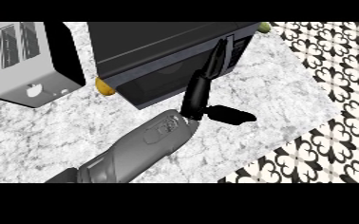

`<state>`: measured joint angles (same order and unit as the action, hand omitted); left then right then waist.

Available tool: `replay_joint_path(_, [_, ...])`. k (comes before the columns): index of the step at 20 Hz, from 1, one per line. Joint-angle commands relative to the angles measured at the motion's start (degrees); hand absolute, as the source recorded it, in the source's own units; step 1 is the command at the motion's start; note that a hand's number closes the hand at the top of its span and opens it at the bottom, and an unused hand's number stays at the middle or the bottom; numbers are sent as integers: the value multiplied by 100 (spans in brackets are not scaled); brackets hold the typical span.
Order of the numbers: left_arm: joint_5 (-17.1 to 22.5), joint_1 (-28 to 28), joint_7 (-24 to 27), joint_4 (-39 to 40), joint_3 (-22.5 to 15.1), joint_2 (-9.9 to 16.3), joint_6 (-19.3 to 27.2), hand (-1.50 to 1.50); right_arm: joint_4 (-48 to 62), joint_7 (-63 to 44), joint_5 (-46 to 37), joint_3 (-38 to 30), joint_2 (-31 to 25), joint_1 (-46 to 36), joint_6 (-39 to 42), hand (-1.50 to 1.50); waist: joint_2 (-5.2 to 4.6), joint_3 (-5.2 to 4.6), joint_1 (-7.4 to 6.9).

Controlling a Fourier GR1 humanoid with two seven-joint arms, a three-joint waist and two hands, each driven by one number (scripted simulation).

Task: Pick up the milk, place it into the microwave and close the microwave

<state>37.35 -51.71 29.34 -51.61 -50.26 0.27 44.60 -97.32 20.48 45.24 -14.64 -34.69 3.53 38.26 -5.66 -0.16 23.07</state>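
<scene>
One hand (pixel 202 91) reaching up with straight fingers (pixel 216 59) pressing on the microwave (pixel 161 42) door, thumb sticking out sideways, toaster (pixel 32 61) sitting left on the marble desk (pixel 280 85).

Marble counter (pixel 266 104) under microwave (pixel 161 42), toaster (pixel 32 61)

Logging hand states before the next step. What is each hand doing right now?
Left hand: open, fingers straight against the microwave door, thumb out to the side, holding nothing.
Right hand: not in view.
</scene>
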Motion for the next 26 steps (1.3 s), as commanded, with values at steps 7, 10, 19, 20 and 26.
replay_joint_path(7, [376, -345, 158, 344, 108, -25, 40, -150, 132, -134, 225, -16, -185, -152, 93, -150, -57, 15, 69])
replay_joint_path(10, [470, -325, 244, 370, 89, -26, 35, -150, 107, -162, 314, -10, -218, -146, 139, -150, -36, 9, 134])
replay_joint_path(19, [656, -361, 480, 490, -36, -26, -1, -150, 201, -276, 487, -25, -389, -230, 236, -150, -43, 13, 151])
replay_joint_path(20, [706, -384, 486, 494, 6, -26, 30, -150, 233, -265, 541, -26, -379, -212, 277, -150, -21, 20, 135])
replay_joint_path(26, [870, -414, 593, 524, -34, -27, -8, -150, 217, -315, 690, -7, -439, -312, 306, -150, -37, 11, 156])
